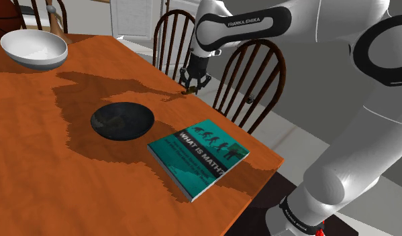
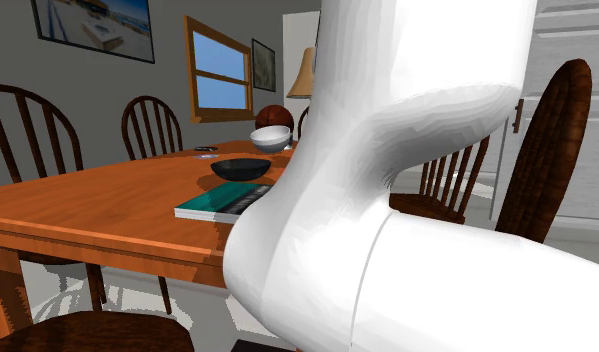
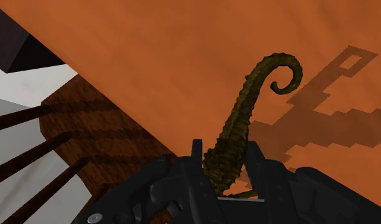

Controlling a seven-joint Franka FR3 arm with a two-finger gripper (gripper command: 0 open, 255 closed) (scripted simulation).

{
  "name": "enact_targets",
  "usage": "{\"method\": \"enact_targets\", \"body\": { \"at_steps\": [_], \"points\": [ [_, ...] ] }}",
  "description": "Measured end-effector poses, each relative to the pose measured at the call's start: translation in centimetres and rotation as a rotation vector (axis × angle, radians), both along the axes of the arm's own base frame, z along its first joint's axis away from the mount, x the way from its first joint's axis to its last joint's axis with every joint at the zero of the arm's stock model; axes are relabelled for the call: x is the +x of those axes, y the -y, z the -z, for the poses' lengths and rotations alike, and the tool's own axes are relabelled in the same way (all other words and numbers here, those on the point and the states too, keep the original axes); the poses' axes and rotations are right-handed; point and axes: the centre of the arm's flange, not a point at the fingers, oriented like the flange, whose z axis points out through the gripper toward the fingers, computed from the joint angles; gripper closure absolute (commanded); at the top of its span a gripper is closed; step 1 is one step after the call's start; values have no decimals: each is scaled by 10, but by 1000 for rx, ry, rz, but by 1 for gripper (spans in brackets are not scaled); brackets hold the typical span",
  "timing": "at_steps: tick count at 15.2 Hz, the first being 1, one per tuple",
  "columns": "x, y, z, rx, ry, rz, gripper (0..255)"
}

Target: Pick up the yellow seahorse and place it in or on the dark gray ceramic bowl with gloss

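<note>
Grasp step: end effector [image 1: 192, 83] clamps olive-yellow seahorse [image 3: 241, 124] by body, tail curling free. Seahorse sits at surface [image 1: 38, 141] edge, well apart from dark bowl [image 1: 123, 121], on chair [image 1: 250, 74] side. Next move likely: lift clear, carry over bowl, release low.

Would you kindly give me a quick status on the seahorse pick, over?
Gripper shut on seahorse, by the table edge. Dark bowl empty, seahorse not yet there. Teal book beside bowl, off the direct line.
</note>
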Motion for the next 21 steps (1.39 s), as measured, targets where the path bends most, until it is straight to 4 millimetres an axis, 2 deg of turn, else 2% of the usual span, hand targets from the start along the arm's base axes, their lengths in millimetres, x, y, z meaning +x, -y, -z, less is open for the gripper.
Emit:
{"method": "enact_targets", "body": {
  "at_steps": [17,19,21],
  "points": [
    [-2,-1,-89,0,0,0,255],
    [-5,-15,-93,0,0,0,255],
    [-12,-41,-95,0,0,-1,255]
  ]
}}
